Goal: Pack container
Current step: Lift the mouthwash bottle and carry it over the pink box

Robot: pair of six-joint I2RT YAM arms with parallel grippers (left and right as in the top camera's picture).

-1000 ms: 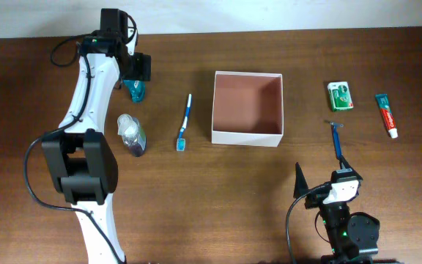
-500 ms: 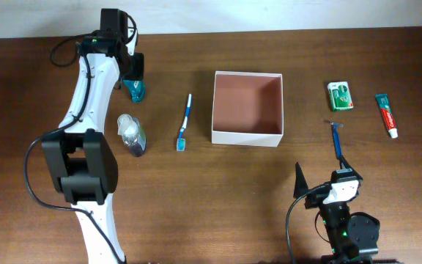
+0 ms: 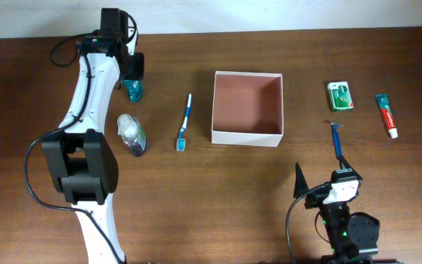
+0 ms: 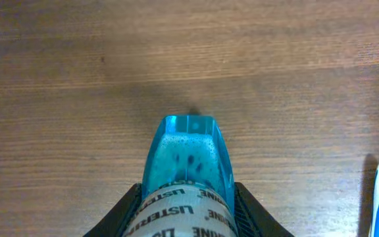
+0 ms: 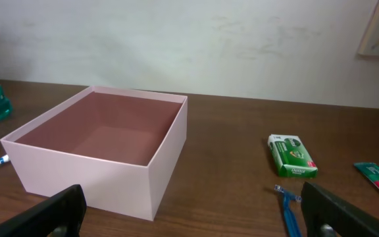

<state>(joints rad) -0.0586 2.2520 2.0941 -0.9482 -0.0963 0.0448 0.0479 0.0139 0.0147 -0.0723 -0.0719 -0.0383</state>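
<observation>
Tabletop (image 3: 196,205) — container (image 3: 246,137) right of left gripper (image 3: 133,81)

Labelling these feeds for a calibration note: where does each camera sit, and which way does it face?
Overhead: fixed above the table, looking down at a slant; shows the left gripper on the mouthwash bottle, the right gripper at the near edge.
Left wrist: rides the left gripper, looking past its fingers at that bottle.
Right wrist: low, facing the far wall across the container; its open fingers show.
Overhead and right wrist share the container.
</observation>
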